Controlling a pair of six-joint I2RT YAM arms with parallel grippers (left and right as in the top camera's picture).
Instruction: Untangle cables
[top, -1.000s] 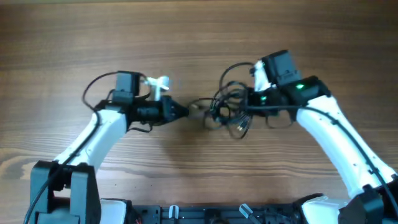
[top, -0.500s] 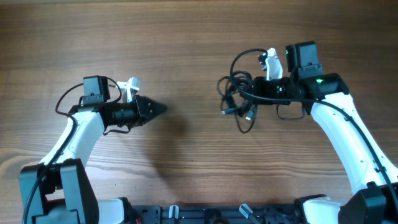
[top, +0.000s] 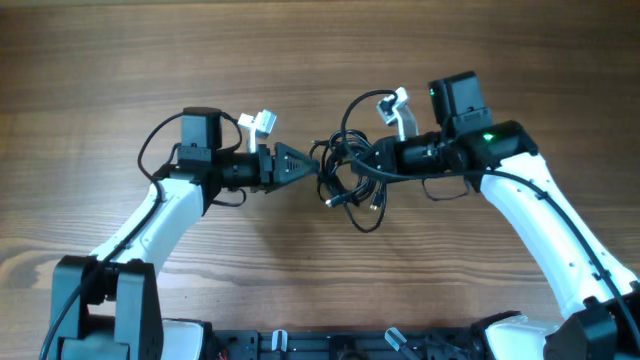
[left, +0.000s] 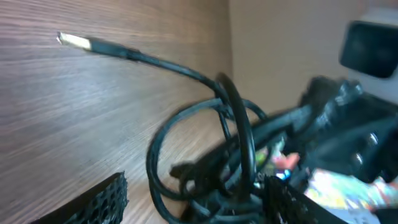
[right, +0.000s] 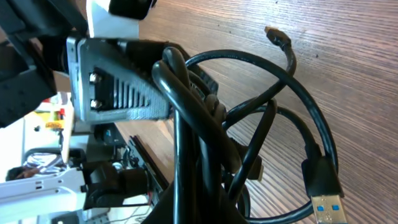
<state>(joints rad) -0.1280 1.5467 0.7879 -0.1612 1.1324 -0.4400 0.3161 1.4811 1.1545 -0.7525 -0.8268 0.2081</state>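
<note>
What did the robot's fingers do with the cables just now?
The left fingers let go and pulled away to the left, then came back to the cables, now wide open right at them. The right fingers carried the bundle to the right, then back to the middle. They stayed shut on the cables the whole time.

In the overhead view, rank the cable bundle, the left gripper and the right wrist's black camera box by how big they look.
1. cable bundle, clearly largest.
2. left gripper.
3. camera box.
</note>
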